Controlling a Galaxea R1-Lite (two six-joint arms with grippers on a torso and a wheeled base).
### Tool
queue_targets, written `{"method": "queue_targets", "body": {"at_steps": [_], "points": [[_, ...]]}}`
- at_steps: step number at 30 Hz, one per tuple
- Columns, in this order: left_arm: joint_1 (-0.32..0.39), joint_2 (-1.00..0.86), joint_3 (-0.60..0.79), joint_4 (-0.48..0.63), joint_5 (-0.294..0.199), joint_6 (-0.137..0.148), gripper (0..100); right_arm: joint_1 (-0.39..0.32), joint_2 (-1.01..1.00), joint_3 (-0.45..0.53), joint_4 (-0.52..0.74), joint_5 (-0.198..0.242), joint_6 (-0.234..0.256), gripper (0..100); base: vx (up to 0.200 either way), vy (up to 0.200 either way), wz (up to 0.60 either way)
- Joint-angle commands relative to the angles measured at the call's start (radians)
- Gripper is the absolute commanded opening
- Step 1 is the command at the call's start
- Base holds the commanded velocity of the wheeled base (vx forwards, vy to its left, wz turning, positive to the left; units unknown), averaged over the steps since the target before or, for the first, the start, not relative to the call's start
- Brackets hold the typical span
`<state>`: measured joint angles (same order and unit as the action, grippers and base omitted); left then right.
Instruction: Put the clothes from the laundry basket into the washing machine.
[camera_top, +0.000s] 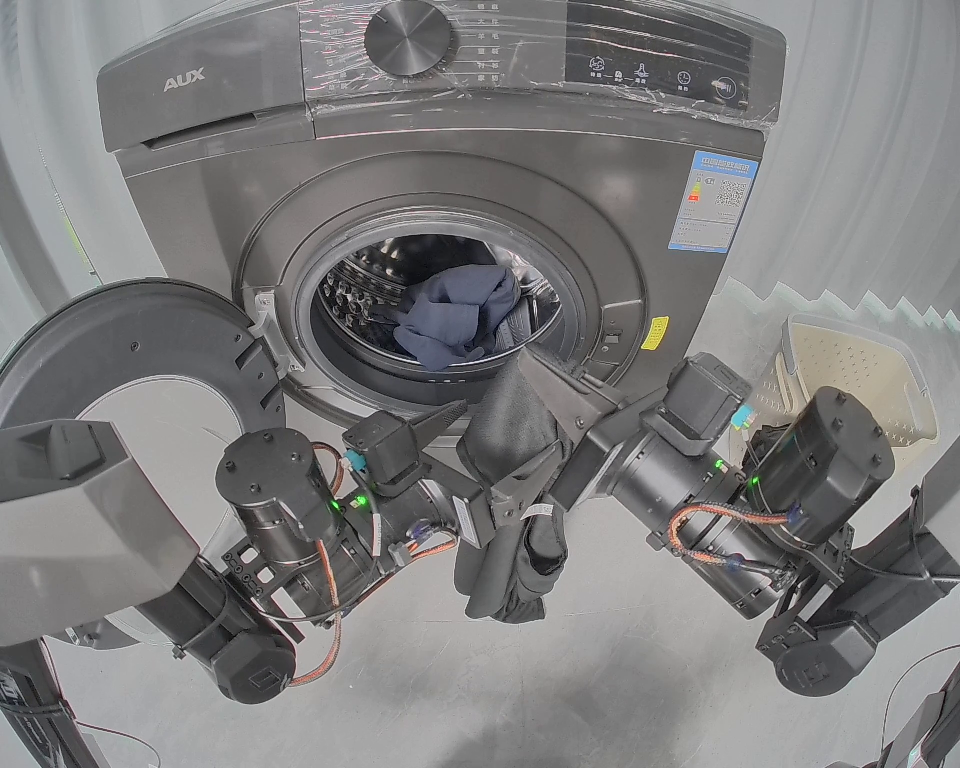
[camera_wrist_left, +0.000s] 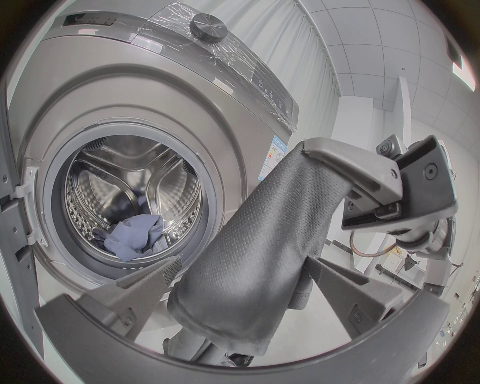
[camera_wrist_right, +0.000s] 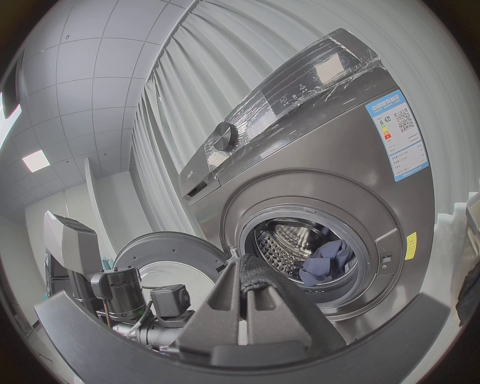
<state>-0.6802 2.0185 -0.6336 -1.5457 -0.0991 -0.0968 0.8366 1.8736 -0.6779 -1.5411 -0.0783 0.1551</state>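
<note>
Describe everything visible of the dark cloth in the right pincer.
The dark grey cloth has a finely dotted, knit-like surface. It hangs limp before the open washing machine, not yet inside. The right pincer is shut on its upper edge; its middle drops between the left pincer's open fingers, and its bunched lower end dangles free.

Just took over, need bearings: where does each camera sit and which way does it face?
Head: robot's head, looking down at the washing machine; both arms show.
Left wrist: left arm, facing the drum; left gripper open around the dark garment.
Right wrist: right arm, facing the drum; right gripper shut on that garment.
All share the drum's blue clothes.
</note>
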Motion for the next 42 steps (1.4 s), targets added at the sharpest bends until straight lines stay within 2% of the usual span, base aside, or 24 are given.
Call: {"method": "queue_targets", "body": {"at_steps": [1,8,14,24,25,42], "points": [[0.002,0.032,-0.040,-0.001,0.006,-0.001,100,0.004,0.001,0.000,-0.001,0.000,0.000,0,0.000,0.000,0.00],[0.022,0.042,-0.092,-0.001,0.035,-0.003,100,-0.004,0.001,0.001,-0.001,0.000,0.000,0,0.000,0.000,0.00],[0.060,0.034,-0.090,-0.001,0.036,-0.004,100,-0.010,0.002,0.001,-0.001,0.000,0.001,0,0.000,0.000,0.00],[0.056,0.042,-0.093,-0.001,0.035,-0.001,100,-0.002,0.002,0.001,-0.001,0.000,0.001,0,0.000,0.000,0.00],[0.054,0.042,-0.093,0.001,0.035,-0.001,0,-0.001,0.004,0.001,-0.001,0.000,0.001,0,0.000,0.000,0.00],[0.047,0.020,-0.086,-0.001,0.035,-0.001,0,0.002,0.010,0.003,-0.001,0.000,0.009,0,0.000,0.000,0.00]]}}
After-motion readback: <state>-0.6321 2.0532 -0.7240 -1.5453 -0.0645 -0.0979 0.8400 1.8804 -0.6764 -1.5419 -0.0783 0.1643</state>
